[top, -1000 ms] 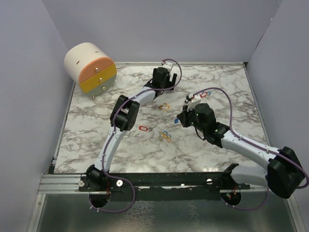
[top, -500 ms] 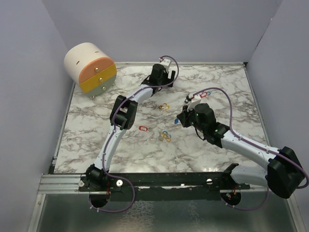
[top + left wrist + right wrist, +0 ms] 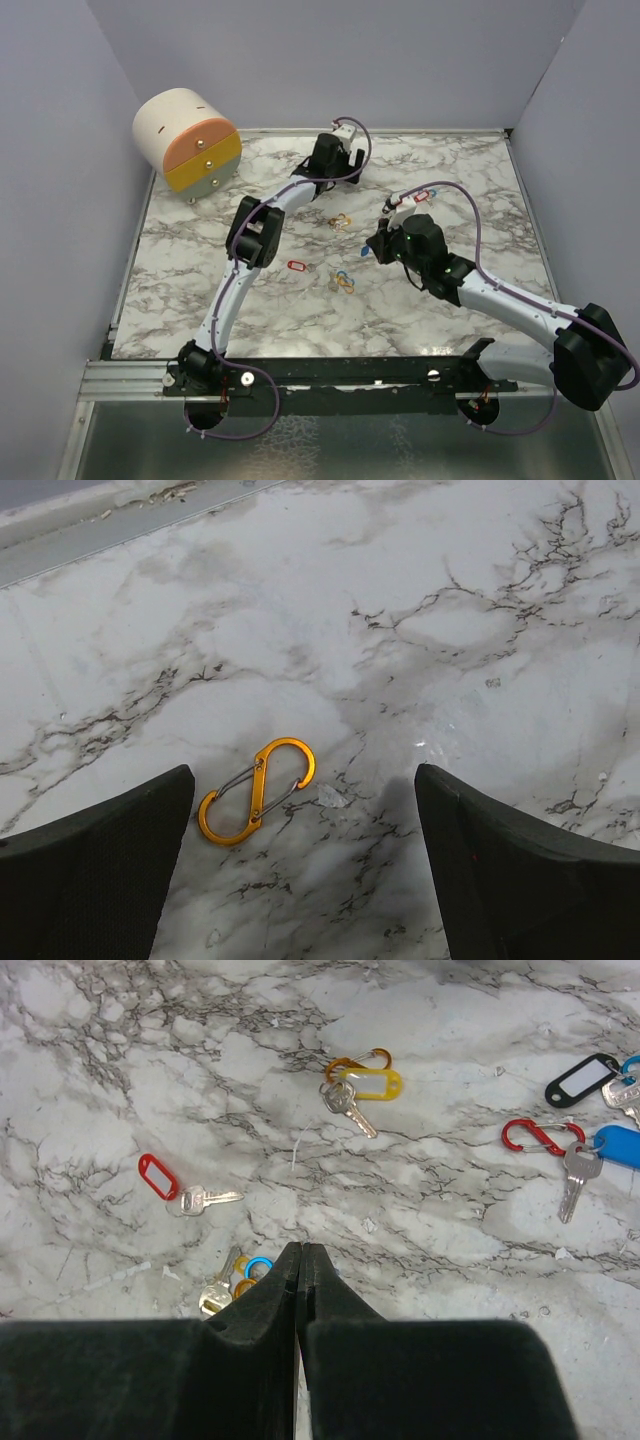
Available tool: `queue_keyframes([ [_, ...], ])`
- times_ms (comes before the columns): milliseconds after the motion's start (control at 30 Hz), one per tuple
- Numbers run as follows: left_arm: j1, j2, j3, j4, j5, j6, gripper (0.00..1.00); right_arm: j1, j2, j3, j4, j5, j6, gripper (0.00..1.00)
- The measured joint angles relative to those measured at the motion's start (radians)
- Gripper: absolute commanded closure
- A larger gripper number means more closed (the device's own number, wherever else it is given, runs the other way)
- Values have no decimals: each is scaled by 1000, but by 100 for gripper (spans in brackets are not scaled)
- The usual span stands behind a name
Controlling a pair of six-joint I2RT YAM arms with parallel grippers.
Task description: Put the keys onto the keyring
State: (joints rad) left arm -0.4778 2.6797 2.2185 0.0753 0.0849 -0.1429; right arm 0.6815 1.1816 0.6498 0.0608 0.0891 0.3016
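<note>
Left gripper [image 3: 310, 815] hangs over the orange carabiner [image 3: 256, 791], jaws wide apart (lining up a grab, I'd guess); right gripper [image 3: 300, 1260], pinched together on something blue, waits away from it above the keys [image 3: 362, 1088].

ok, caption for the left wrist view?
Open left gripper hovers over an orange S-shaped metal carabiner lying on the white marble tabletop.

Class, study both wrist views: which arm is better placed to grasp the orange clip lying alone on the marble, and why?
Left. The left fingers stand open, with the orange clip on the marble between them. The right fingers are shut and face the tagged keys instead.
</note>
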Motion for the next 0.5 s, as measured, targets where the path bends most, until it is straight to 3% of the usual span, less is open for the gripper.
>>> queue_keyframes([
  [500,-13,-125,-217,63,47,-6,10,0,-29,-13,0,-1,0,99],
])
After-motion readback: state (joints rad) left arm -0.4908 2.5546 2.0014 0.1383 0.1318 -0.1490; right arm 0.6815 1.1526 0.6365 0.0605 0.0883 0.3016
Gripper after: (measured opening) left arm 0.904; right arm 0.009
